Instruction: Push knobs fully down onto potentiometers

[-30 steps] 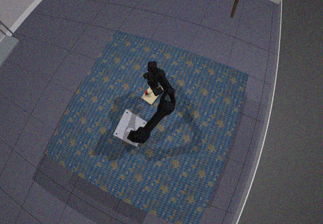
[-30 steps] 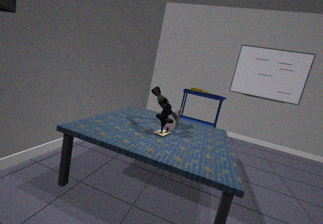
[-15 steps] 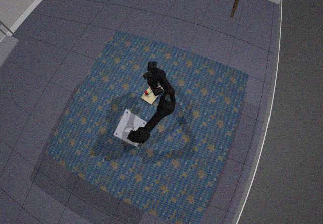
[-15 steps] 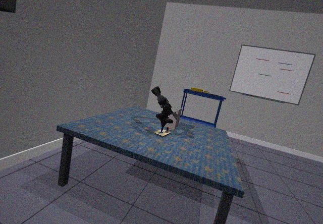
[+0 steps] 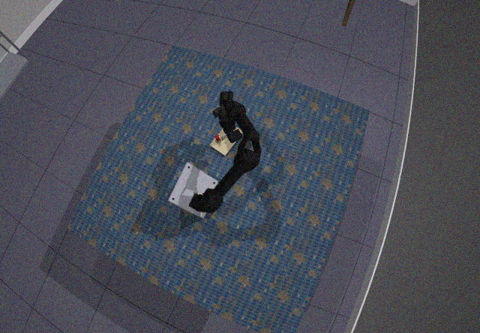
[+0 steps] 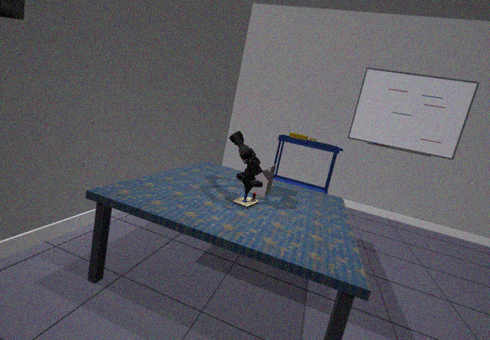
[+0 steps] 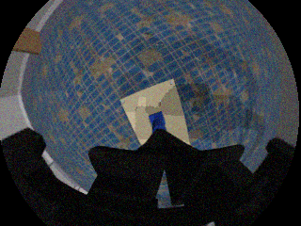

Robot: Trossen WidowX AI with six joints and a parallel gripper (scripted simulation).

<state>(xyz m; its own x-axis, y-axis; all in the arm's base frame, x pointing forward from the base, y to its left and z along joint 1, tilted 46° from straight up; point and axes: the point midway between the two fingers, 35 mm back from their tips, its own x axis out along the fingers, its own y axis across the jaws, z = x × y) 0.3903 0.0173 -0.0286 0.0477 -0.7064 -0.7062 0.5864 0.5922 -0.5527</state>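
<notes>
The cream circuit board stands on the patterned table. The red knob stands upright near one side of the board; it is not visible in the wrist view. The blue knob stands on the board right under my fingertips, partly hidden by them in the wrist view. My gripper is shut with nothing between its fingers, pointing down at the top of the blue knob. The tips look very close to it; contact cannot be told. How deep either knob sits cannot be made out.
The arm's pale mounting plate lies beside the board on the table. The arm's links arch over from the plate and cover part of the board in the top view. A blue cart stands beyond the table.
</notes>
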